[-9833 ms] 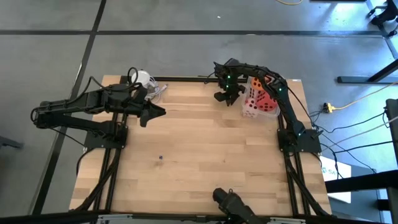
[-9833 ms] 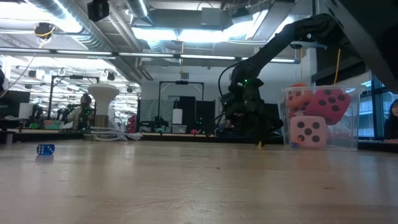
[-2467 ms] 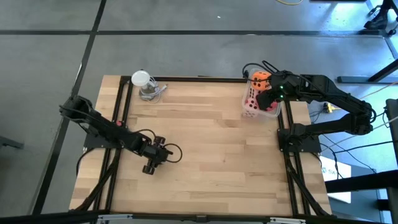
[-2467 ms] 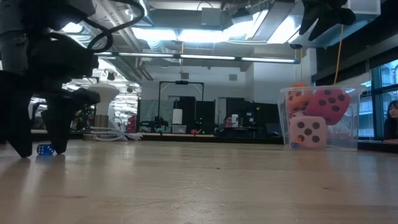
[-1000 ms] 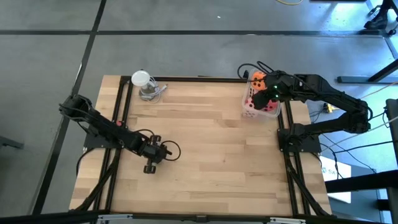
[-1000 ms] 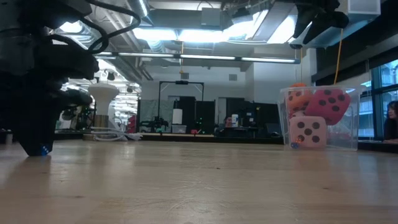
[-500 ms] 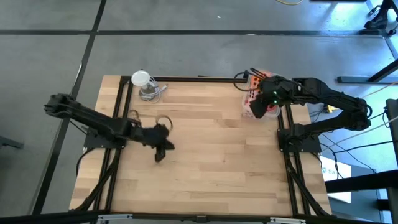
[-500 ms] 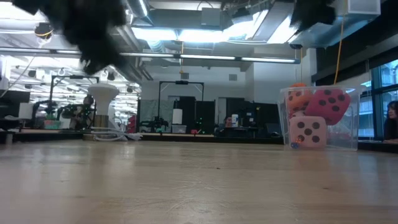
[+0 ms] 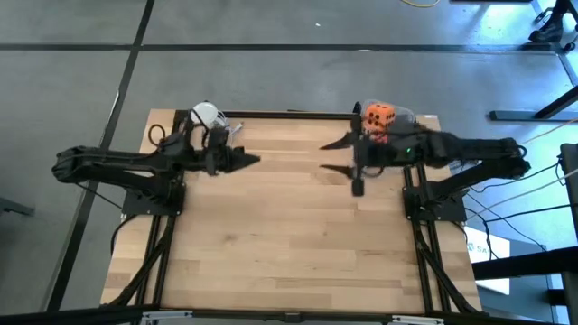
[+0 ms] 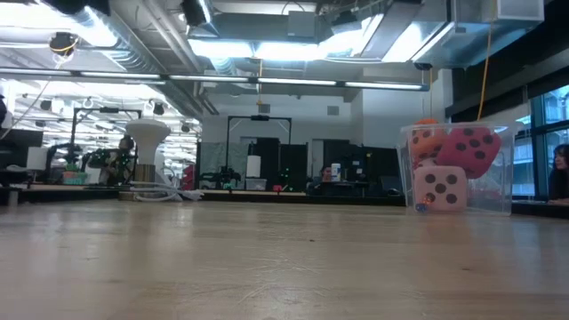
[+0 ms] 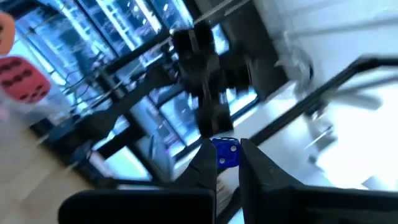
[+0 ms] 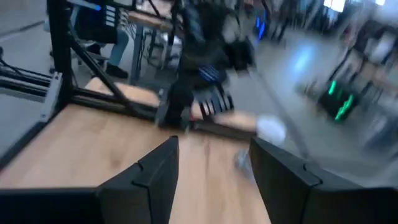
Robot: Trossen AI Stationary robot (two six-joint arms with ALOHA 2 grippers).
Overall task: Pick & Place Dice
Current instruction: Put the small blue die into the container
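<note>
Holding a small blue die point(image 11: 225, 153) pinched between its fingers, the left gripper point(image 9: 246, 161) hangs over the far left part of the table point(image 9: 298, 244), close to a white cup point(image 9: 207, 115). The right gripper point(image 9: 336, 154) points left over the far right part, with its fingers spread wide and nothing in them. The big soft dice point(image 10: 453, 169) sit in a clear box point(image 10: 508, 178) at the far right corner, with the orange one point(image 9: 377, 116) on top.

— Where are the dice seen?
— An orange die point(image 9: 378, 116), a red one point(image 10: 468, 148) and a pale pink one point(image 10: 441, 189) are piled at the table's far right corner, probably inside a clear container.
— Any other?
— A small blue die point(image 11: 224, 153) is held clamped between dark fingers.
</note>
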